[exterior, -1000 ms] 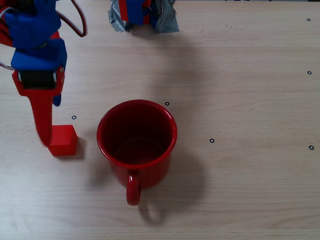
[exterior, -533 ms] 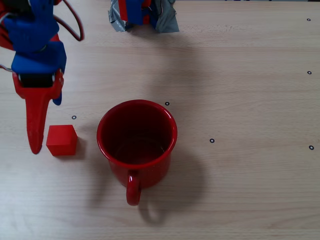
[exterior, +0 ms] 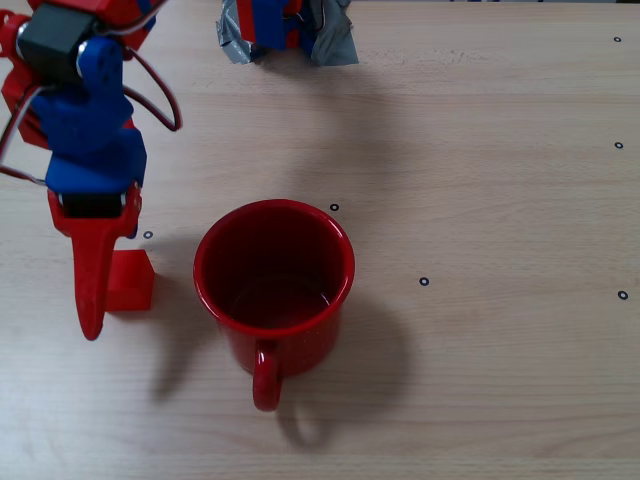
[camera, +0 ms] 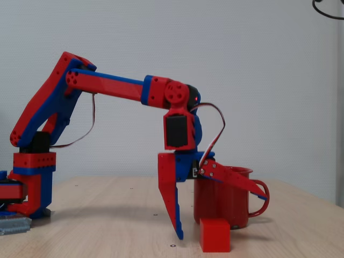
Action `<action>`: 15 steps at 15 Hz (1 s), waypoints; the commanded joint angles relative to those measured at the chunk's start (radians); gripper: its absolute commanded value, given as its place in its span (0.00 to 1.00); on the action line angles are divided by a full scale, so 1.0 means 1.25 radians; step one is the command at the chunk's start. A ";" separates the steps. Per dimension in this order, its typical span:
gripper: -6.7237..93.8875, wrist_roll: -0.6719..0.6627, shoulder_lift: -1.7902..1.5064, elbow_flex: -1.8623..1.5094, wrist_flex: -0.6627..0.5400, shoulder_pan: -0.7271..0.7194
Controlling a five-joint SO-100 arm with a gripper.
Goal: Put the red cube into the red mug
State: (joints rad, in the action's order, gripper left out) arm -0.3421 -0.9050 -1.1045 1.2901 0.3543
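Since half a second ago the gripper (exterior: 100, 290) has shifted down the overhead picture and a little right, so its long red finger (exterior: 92, 285) now overlaps the left part of the cube (exterior: 133, 281), where before it lay clear to the left of it; the cube and the mug (exterior: 274, 280) lie where they did. From the side, the gripper (camera: 215, 207) stands wide open: the straight finger (camera: 171, 199) points down with its tip just above the table (camera: 107, 226), and the other finger (camera: 234, 180) is swung out and up, reaching across the front of the mug (camera: 236, 207). The cube (camera: 215, 235) sits on the table below the gap between the two fingers, just beside the straight finger's tip on the mug's side and under the raised one; neither finger clearly touches it. From above, the mug stands upright to the right of the cube, near but apart from it, its handle (exterior: 266, 380) turned toward the bottom edge of the picture. Nothing shows inside the mug but its dark red inner wall and floor. Behind the gripper the arm (camera: 107, 86) reaches back to its base (camera: 32, 183)
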 commanded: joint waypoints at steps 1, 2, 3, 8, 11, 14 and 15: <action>0.70 0.012 -0.049 0.002 -0.017 0.007; 0.70 0.012 -0.049 -0.004 -0.021 0.006; 0.70 0.016 -0.049 -0.009 -0.026 0.005; 0.69 0.037 -0.054 -0.040 -0.071 -0.002; 0.66 0.047 -0.044 -0.044 -0.109 -0.005; 0.66 0.054 -0.036 -0.038 -0.123 -0.012; 0.66 0.056 -0.036 -0.038 -0.130 -0.015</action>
State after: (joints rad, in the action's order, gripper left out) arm -0.2730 -0.9035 -1.1750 1.1382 0.3451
